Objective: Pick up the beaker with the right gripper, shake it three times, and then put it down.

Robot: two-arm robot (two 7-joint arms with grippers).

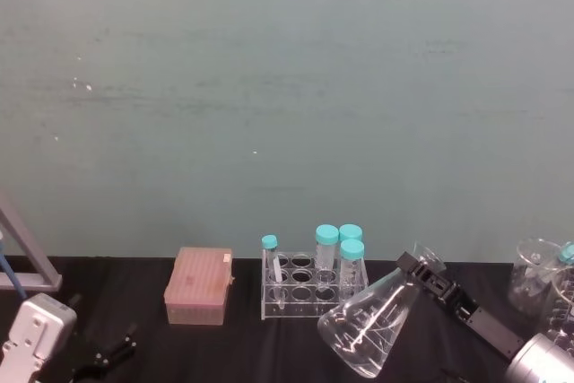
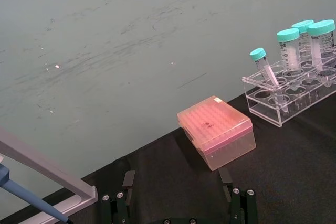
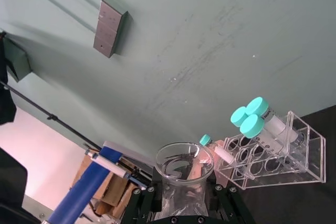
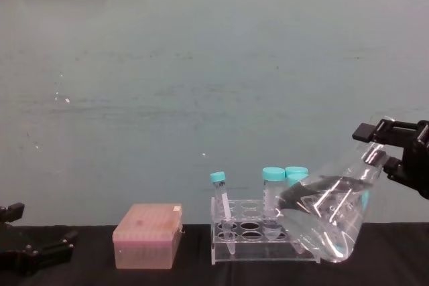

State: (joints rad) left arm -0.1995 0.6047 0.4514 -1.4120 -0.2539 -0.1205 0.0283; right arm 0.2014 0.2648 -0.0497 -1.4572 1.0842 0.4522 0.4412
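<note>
Black table (image 1: 242,347), pink box (image 1: 198,286), tube rack (image 1: 309,300)

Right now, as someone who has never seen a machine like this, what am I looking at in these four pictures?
This is a robot with two arms working at a black table. One picture comes from a camera on its head, one from its chest, and one from each wrist.

The right gripper is a black claw with two fingers. It is shut on the neck of the beaker, a clear cone-shaped flask, and holds it tilted.

The left gripper rests low on the robot's left, with its fingers open and nothing in them.

On the table stand a pink box and a clear rack holding teal-capped tubes.
</note>
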